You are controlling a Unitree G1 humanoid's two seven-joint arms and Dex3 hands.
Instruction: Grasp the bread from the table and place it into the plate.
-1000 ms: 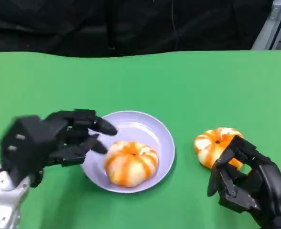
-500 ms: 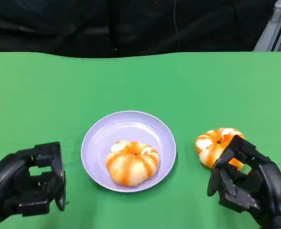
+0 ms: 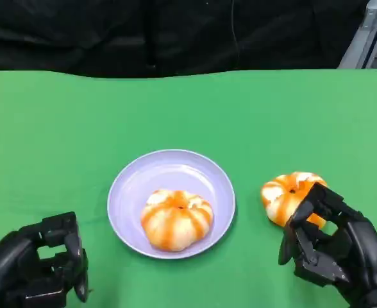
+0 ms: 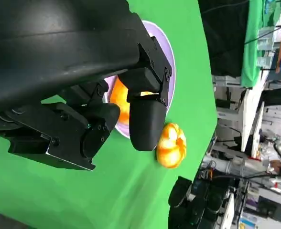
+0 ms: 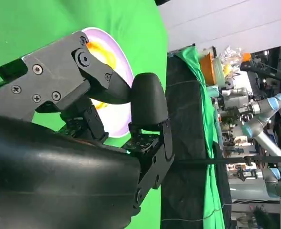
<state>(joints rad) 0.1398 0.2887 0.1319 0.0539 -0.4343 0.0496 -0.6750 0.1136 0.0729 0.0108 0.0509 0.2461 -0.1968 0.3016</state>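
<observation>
Left hand point(image 3: 38, 269) withdrawn from plate point(image 3: 134, 186), no readable writing

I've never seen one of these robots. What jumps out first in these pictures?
Two orange-and-white striped breads on a green table: one bread lies in the lilac plate at the centre, the other bread on the cloth to its right. The right robot hand hovers at that second one; the left robot hand sits low, holding nothing.
</observation>
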